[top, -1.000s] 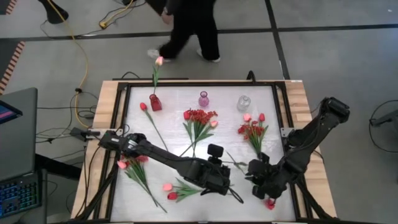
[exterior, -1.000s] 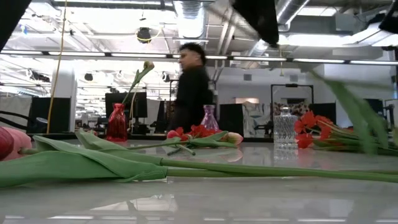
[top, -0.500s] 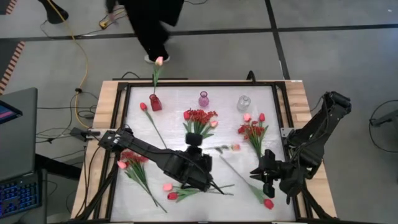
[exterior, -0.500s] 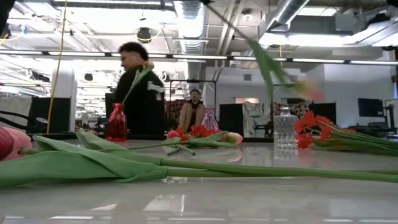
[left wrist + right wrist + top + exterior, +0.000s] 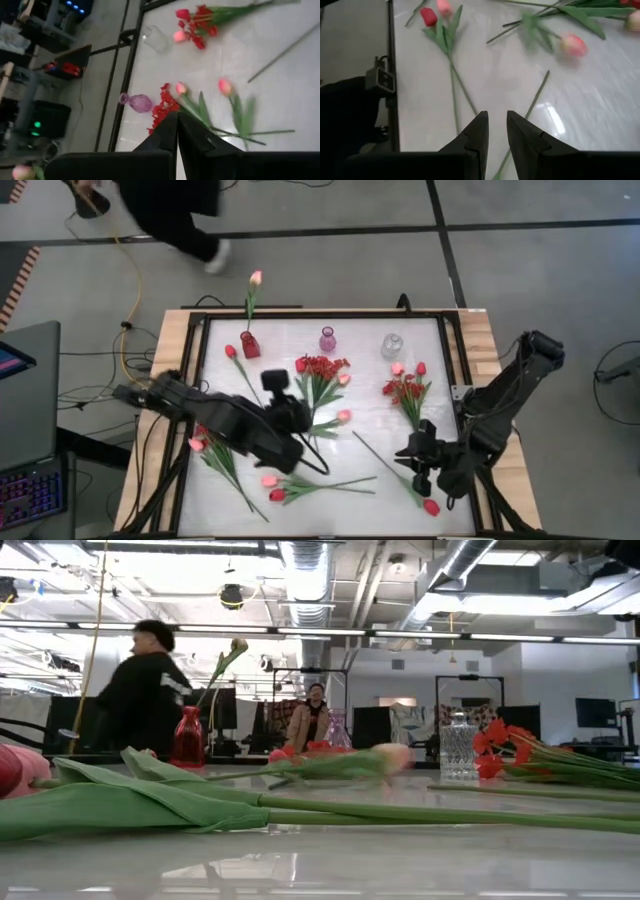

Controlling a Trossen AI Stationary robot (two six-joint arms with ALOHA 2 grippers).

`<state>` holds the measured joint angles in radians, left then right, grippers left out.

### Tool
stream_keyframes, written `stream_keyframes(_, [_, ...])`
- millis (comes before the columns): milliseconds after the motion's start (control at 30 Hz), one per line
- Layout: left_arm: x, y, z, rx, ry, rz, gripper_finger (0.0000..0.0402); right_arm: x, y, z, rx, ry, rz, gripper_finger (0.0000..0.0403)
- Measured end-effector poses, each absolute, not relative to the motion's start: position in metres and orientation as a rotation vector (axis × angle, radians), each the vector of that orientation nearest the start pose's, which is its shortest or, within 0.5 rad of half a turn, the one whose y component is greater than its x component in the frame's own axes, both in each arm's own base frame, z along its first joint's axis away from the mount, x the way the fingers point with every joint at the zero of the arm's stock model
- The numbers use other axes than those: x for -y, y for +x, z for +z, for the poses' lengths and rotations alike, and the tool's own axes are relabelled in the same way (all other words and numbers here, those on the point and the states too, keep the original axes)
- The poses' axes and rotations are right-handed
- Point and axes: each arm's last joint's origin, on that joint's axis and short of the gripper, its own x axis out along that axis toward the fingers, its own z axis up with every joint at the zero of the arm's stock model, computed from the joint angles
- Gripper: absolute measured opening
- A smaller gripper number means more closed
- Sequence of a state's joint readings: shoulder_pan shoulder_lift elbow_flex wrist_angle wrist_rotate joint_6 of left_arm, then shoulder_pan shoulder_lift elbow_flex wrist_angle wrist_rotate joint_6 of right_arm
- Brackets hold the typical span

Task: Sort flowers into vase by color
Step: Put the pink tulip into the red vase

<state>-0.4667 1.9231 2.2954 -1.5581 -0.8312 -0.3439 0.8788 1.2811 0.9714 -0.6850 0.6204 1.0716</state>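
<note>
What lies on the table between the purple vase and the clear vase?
Nothing: in the high view the stretch of white table between the purple vase and the clear vase is bare.

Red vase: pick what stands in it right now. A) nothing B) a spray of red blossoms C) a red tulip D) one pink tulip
D: in the high view the red vase holds a single stem topped by a pink tulip; the low view shows the same.
</note>
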Motion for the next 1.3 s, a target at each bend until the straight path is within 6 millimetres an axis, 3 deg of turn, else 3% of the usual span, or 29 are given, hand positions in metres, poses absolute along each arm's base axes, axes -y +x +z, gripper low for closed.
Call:
stream_keyframes(100, [0.132, 0.305, 0.419, -0.849, 0.317, 0.47, 0.0, -0.178, 0.176, 0.258, -0.751, 0.337, -0.183, 0.0097])
stream_keyframes(200, [0.128, 0.297, 0.403, -0.842, 0.247, 0.467, 0.0, -0.179, 0.179, 0.254, -0.765, 0.305, -0.183, 0.0097])
stream_keyframes(300, [0.126, 0.292, 0.365, -0.842, 0.131, 0.437, 0.0, -0.18, 0.181, 0.251, -0.775, 0.285, -0.178, 0.0097])
stream_keyframes(400, [0.126, 0.293, 0.322, -0.82, -0.055, 0.279, 0.0, -0.181, 0.181, 0.25, -0.774, 0.283, -0.176, 0.0097])
stream_keyframes(533, [0.119, 0.296, 0.287, -0.758, -0.259, 0.119, 0.0, -0.182, 0.182, 0.25, -0.774, 0.257, -0.163, 0.0097])
stream_keyframes(667, [0.096, 0.296, 0.246, -0.885, -0.351, 0.168, 0.0008, -0.179, 0.185, 0.25, -0.772, 0.257, -0.174, 0.0097])
stream_keyframes(800, [0.085, 0.301, 0.215, -1.003, -0.383, 0.112, 0.0046, -0.178, 0.186, 0.25, -0.77, 0.259, -0.18, 0.0097])
stream_keyframes(1133, [0.075, 0.324, 0.173, -1.116, -0.323, 0.081, 0.0195, -0.178, 0.186, 0.25, -0.771, 0.257, -0.178, 0.0097])
stream_keyframes(1300, [0.072, 0.329, 0.157, -1.153, -0.285, 0.085, 0.022, -0.178, 0.186, 0.25, -0.772, 0.242, -0.173, 0.0097])
